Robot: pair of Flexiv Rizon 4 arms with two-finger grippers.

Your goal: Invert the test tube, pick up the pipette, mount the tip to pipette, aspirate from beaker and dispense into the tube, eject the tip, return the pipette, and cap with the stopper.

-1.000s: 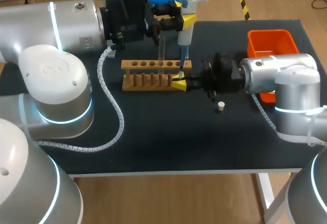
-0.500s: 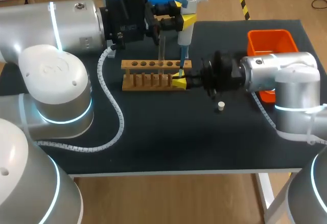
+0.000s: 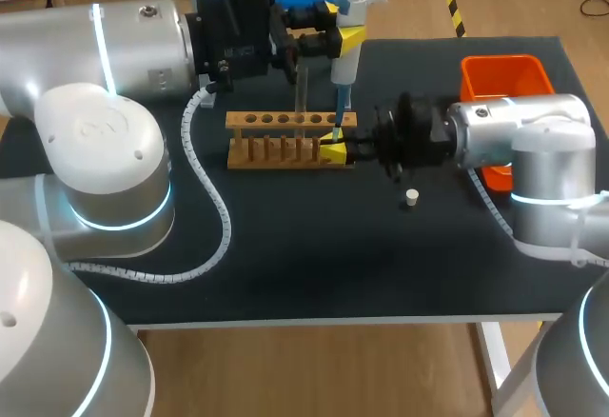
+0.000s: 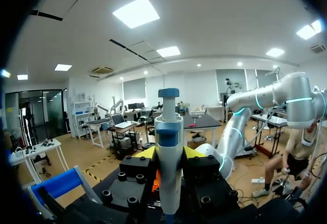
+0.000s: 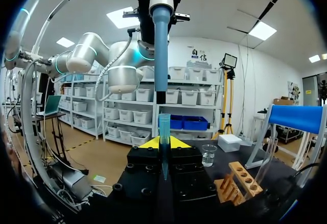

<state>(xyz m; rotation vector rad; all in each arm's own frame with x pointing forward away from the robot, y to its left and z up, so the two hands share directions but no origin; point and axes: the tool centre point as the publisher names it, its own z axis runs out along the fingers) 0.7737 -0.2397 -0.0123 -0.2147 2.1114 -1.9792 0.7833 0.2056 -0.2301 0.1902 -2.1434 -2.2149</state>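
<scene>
1. Currently, the left end effector [image 3: 343,29] is clamped on the pipette [image 3: 344,67], with one yellow-tipped finger on each side of the barrel. The pipette stands upright above the right end of the test tube rack [image 3: 285,141].
2. Pipette: a smooth white plastic barrel with a blue plunger cap on top and a blue band below it. A narrow blue shaft with a dark end points down.
3. The right end effector [image 3: 333,153] is closed on the pipette tip [image 5: 164,124], which sits between its two yellow fingertips. The end effector is just beside the right end of the rack.
4. Pipette tip: a slender, translucent blue-green cone, held upright with its wide mouth up.
5. In the right wrist view, the dark end of the pipette shaft hangs directly above the mouth of the tip. A small gap shows between them, so the tip is not seated.
6. Test tube rack: rectangular and wooden, with a row of round holes along its top bar.
7. Test tube [image 3: 303,89]: clear and cylindrical, standing upright in the rack, just left of the pipette.
8. Stopper [image 3: 411,198]: a small pale plug lying on the dark matte worktop [image 3: 285,246]. It is near the right arm's wrist and apart from the rack.
9. Beaker [image 5: 208,154]: clear and cylindrical, standing ahead of the right end effector, near the rack.
10. Orange bin [image 3: 504,76]: open-topped plastic, at the right rear of the worktop, partly hidden behind the right arm.
</scene>
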